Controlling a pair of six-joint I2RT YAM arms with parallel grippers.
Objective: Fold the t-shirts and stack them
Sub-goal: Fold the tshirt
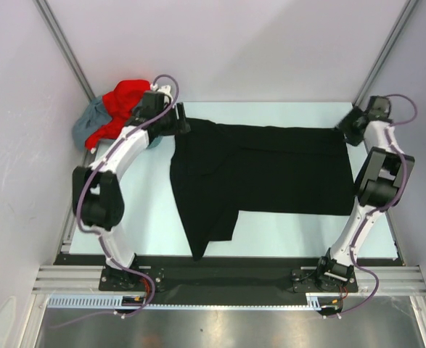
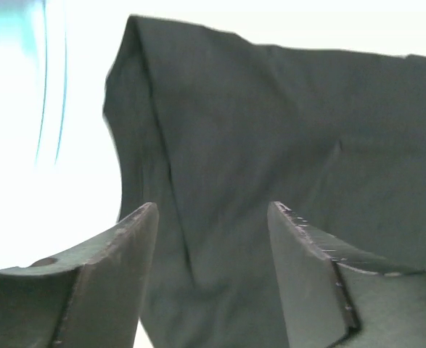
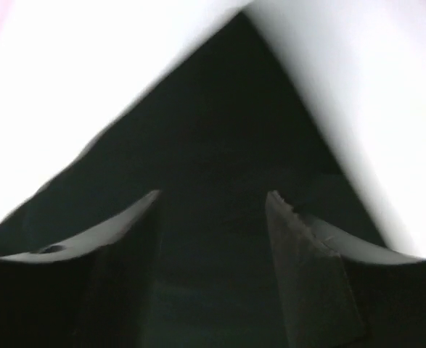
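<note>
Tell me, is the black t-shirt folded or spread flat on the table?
Partly folded. In the top view the black t-shirt shows a doubled layer along its far edge, but one part sticks out toward the near side.

A pale blue-white bench [image 1: 147, 217] stands enclosed by white wall panels [image 1: 227, 43], with slanted aluminium posts [image 1: 64, 47] rising behind its far corners, a black strip [image 1: 260, 272] along its near edge and a silver rail [image 1: 67, 279] in front of that.

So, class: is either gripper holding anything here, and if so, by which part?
Nothing is held. The left gripper and the right gripper both stand open over the far corners of the black t-shirt.
</note>
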